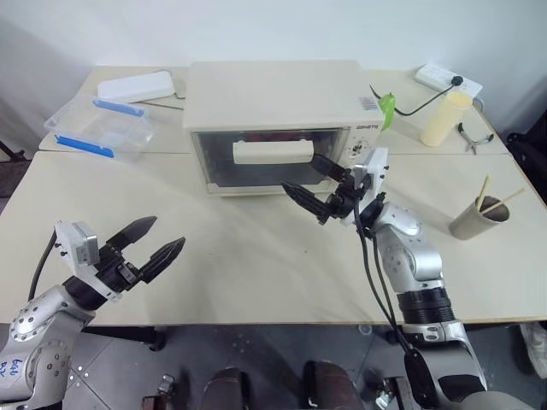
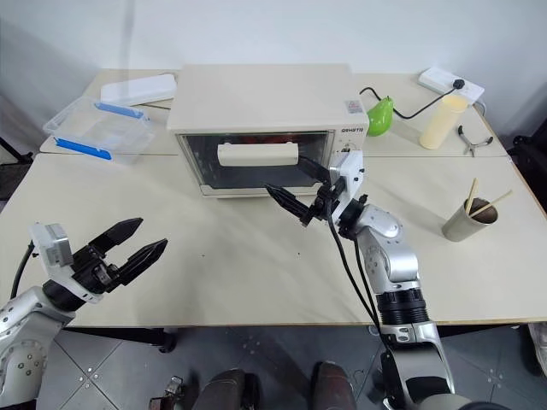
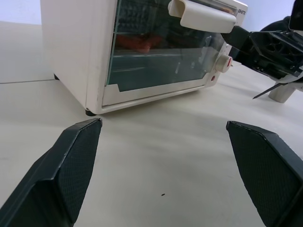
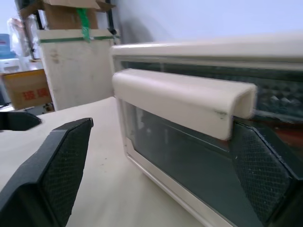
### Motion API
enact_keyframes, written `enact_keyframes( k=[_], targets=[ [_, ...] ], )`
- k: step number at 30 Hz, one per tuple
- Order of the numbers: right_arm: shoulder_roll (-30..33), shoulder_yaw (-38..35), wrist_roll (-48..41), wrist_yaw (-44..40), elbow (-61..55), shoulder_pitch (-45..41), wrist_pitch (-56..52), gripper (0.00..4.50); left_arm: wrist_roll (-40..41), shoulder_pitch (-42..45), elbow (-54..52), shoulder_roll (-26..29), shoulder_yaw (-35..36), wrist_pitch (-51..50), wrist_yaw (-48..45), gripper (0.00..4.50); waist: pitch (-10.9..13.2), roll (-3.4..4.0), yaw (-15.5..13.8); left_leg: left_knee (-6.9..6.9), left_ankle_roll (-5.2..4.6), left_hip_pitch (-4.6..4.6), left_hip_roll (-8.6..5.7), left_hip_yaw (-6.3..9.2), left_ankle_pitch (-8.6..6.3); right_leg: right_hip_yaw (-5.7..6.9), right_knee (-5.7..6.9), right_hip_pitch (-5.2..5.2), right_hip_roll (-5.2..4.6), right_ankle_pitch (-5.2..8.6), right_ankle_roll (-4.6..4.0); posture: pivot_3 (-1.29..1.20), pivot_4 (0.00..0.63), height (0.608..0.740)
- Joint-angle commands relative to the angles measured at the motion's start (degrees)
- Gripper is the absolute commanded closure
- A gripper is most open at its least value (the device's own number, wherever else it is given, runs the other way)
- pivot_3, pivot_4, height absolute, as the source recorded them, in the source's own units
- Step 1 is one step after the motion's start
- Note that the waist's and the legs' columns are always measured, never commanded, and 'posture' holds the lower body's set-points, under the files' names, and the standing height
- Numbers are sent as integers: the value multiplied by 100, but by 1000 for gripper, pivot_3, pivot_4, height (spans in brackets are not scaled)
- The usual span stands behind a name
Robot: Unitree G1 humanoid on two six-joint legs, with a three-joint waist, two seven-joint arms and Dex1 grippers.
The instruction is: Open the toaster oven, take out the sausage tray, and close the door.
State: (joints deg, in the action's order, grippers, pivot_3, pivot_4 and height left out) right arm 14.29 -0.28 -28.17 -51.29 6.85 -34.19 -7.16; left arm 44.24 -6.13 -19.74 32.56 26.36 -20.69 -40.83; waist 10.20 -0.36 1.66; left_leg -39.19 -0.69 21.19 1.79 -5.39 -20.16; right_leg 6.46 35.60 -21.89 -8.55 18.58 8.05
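Looking down over the arms, I had the toaster oven (image 1: pixel 273 111) sitting at about 12 o'clock on the cream table (image 1: pixel 239 256), its door (image 1: pixel 267 159) shut and the broad bar handle (image 1: pixel 273 152) running across the glass. Through the left wrist camera I could make out something red-orange behind the pane, so the sausage tray (image 3: pixel 137 43) was inside the oven, though the tray itself was hard to see.

My right gripper (image 1: pixel 308 178) was up near the door, fingers spread wide apart, one of them just beside the right end of the handle and not gripping anything. From its wrist camera the handle sat between the two fingers, close, but I couldn't tell if they touched it.

The left gripper (image 1: pixel 154 239) hung at around 8 o'clock, well apart from the oven, also wide apart and empty.

Off at 10 o'clock sat a clear plastic box (image 1: pixel 102 128) with blue clips, and a cup with sticks (image 1: pixel 477 218) at 3 o'clock.
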Motion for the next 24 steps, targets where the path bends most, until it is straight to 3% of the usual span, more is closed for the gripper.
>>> enact_keyframes(
  k=[1, 4, 6, 9, 15, 21, 24],
  targets=[
    [171, 111, -30, -478, -448, 116, 227, 0, 17, 106, -90, 8, 122, 101, 47, 29, 0, 0, -2, 0, 0, 0, 0, 0, 0, 0, 0, 0, 0, 0, 0, 0, 150, 740],
    [847, 588, 598, -1435, -699, 637, 1116, 0, 77, 413, 152, 99, 222, 43, 111, 29, 0, 0, -18, 1, 0, 2, 1, 1, -1, 0, -1, -1, -1, 0, 0, 0, 150, 740],
    [971, 623, 688, -1541, -665, 753, 1389, 0, 12, 619, 266, 97, 252, 133, 157, 205, 1, -2, -13, 2, 1, 2, -6, 0, -2, 2, -4, 1, 0, 0, 0, 0, 150, 740],
    [997, 502, 728, -1496, -464, 790, 1665, 0, -125, 1143, 475, 61, 195, 324, 268, 860, 2, -2, 10, 2, 3, 0, -4, -15, -2, 7, -8, -3, 1, 0, 0, 0, 150, 740],
    [963, 458, 889, -1411, -115, 743, 2095, 0, -740, 2569, 1488, -231, -314, 789, 558, 2710, 2, -3, -28, -4, 8, -3, -5, -9, 3, 17, -3, 3, 2, 0, 0, 0, 150, 740],
    [939, 497, 971, -1372, -14, 676, 2265, 0, -1060, 3114, 2102, -411, -998, 855, 105, 4487, 2, -4, -2, -2, 9, -1, -9, -2, 3, 31, -2, 4, 0, -1, 1, 0, 150, 740],
    [985, 448, 1003, -1316, -56, 736, 2282, 0, -1115, 3168, 2172, -497, -1266, 887, -170, 4487, 3, -4, 3, 2, 10, 0, -5, -3, 2, 43, -2, 0, 1, -1, 1, 0, 150, 740]
  ],
)
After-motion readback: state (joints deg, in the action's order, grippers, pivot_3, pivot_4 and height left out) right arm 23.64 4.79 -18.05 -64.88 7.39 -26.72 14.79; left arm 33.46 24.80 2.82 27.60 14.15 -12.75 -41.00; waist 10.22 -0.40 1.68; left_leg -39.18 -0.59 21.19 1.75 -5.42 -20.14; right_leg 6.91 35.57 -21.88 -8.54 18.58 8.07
